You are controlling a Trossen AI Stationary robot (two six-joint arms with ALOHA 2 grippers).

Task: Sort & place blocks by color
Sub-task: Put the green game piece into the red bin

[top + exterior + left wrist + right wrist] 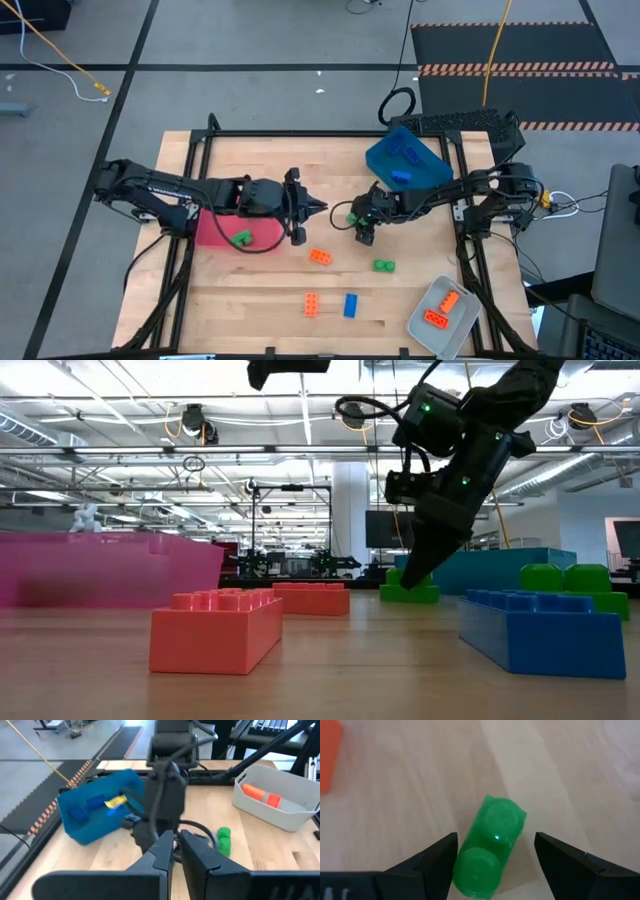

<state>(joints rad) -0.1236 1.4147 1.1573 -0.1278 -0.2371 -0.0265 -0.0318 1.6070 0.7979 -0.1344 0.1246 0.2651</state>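
The right gripper (pixel 495 857) hangs with fingers apart astride a green block (pixel 490 845) lying mid-table, apparently lined up to grasp it, while the left gripper (pixel 318 208) waits closed nearby.

Red tray (pixel 212 232), blue tray (pixel 430 165), grey tray (pixel 421 328) on table (pixel 250 300).

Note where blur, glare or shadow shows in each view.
Right wrist view: green block soft, a glint on one stud, right gripper fingers open around it. Low view: pink tray hazy, ceiling lights bright. Left wrist view: scene behind left gripper slightly soft. High view: even light.
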